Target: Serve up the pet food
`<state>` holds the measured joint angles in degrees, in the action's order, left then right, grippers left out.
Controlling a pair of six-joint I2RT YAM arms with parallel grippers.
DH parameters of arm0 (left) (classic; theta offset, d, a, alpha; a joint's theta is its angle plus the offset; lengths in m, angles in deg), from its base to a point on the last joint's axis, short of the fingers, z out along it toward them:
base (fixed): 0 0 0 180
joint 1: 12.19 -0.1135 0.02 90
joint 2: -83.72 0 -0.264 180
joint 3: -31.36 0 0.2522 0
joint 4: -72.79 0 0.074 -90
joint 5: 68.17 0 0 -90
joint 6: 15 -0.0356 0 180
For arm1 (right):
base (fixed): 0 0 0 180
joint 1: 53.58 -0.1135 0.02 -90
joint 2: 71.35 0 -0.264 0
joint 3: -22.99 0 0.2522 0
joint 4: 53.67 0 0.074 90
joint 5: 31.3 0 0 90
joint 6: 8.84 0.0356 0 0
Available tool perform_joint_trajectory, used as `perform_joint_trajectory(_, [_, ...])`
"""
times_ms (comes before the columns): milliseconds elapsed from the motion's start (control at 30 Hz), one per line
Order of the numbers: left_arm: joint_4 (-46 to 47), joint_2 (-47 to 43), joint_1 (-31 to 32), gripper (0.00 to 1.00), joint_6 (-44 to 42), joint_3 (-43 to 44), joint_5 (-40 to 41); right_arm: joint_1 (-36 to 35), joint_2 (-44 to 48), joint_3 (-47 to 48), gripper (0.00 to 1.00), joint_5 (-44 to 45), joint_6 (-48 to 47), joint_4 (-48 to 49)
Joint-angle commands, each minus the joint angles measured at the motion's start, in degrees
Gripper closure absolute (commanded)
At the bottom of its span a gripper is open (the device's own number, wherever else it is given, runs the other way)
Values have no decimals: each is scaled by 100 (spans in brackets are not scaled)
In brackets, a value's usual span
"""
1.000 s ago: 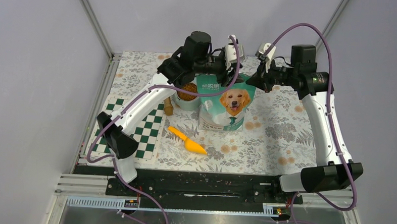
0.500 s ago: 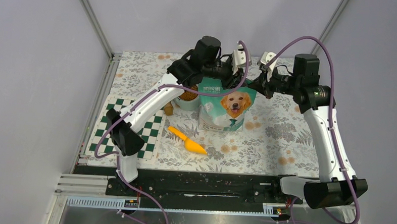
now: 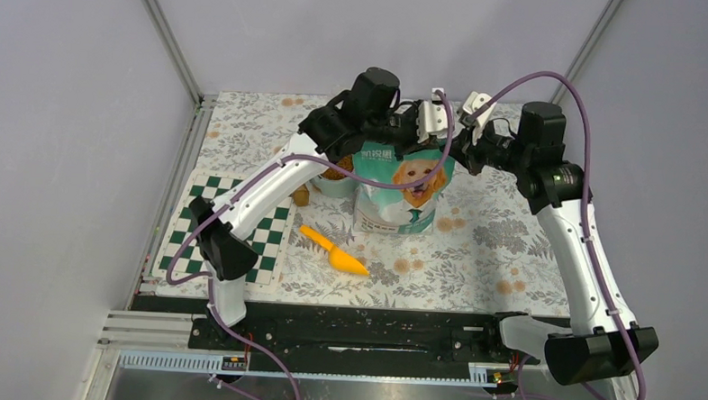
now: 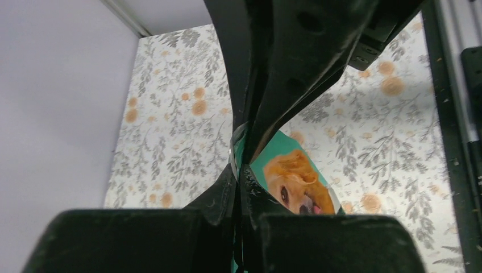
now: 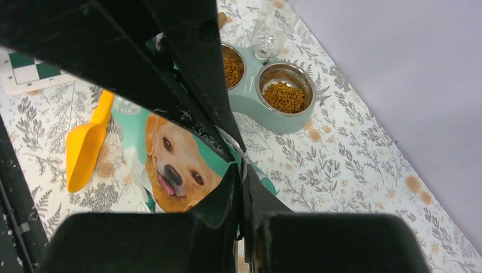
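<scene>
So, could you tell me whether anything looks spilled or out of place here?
Nothing stands out. The bag stands upright, its top pinched by the left gripper and right gripper; the pet food sits inside the feeder bowls; the orange scoop lies flat nearby.

Overhead, light falls soft and even from above; shadows on the floral cloth (image 3: 511,234) are faint; in both wrist views my own fingers (image 4: 295,57) loom black, underlit and blurred against the lens; the cloth beyond stays bright and sharp.
</scene>
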<state>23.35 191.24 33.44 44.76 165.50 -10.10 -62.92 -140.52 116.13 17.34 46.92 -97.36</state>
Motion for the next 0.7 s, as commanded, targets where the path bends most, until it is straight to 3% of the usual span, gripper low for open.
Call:
perform_joint_trajectory(0, [-1255, -468, -210, 100, -808, 110, 1040, 161, 427, -208, 100, 1719, 415, 1451])
perform_joint_trajectory(200, [-1531, -865, -645, 100, -921, -277, 972, 170, 530, -467, 100, 2742, 819, 2097])
perform_joint_trajectory(667, [-2064, -1391, -1108, 100, -1495, -722, 2119, 174, 782, -723, 100, 3034, 999, 2444])
